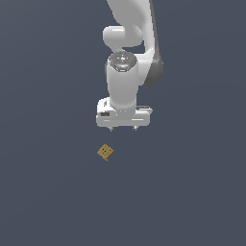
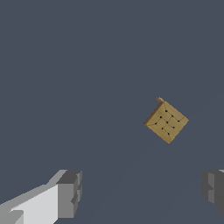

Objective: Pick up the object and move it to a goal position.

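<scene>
The object is a tiny tan-brown cube [image 1: 105, 152] with dark dots on its top face, lying turned like a diamond on the dark grey surface. It also shows in the wrist view [image 2: 166, 121]. My white gripper [image 1: 123, 129] hangs above the surface, a little toward the exterior view's right of the cube and apart from it. Its jaws stand wide apart and hold nothing. In the wrist view the two grey fingertips [image 2: 70, 193] sit far apart, and the cube lies beyond them, outside the gap.
The plain dark grey surface [image 1: 192, 192] fills both views. The white arm [image 1: 129, 48] rises behind the gripper toward the top of the exterior view. No other objects show.
</scene>
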### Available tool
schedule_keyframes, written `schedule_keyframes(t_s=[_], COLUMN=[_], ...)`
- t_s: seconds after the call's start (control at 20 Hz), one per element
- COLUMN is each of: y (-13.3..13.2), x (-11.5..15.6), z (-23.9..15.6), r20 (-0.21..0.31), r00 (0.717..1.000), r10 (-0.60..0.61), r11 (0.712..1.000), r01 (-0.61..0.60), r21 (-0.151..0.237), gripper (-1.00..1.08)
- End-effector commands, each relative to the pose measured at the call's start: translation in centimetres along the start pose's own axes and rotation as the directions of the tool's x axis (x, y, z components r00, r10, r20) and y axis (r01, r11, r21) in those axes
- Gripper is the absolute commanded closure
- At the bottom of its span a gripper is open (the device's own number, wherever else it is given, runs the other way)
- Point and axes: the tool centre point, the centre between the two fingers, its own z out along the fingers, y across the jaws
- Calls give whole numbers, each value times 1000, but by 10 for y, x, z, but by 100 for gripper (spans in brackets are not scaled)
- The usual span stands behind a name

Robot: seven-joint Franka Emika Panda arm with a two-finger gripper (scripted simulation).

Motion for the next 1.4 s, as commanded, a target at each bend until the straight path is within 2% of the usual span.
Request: schedule_keyframes(t_s=[0.0,0.35,0.75,1.05,1.35], y=[0,5,18,31,46], x=[0,3,9,15,20], z=[1,7,22,40,60], r20=[1,1,2,5,6], r00=[1000,999,984,950,895], r10=[-3,-51,-176,-311,-445], r11=[1000,999,984,950,895], r01=[3,51,176,311,446], r21=[0,-3,-9,-13,-14], gripper=[-92,-92,-92,-92,-92])
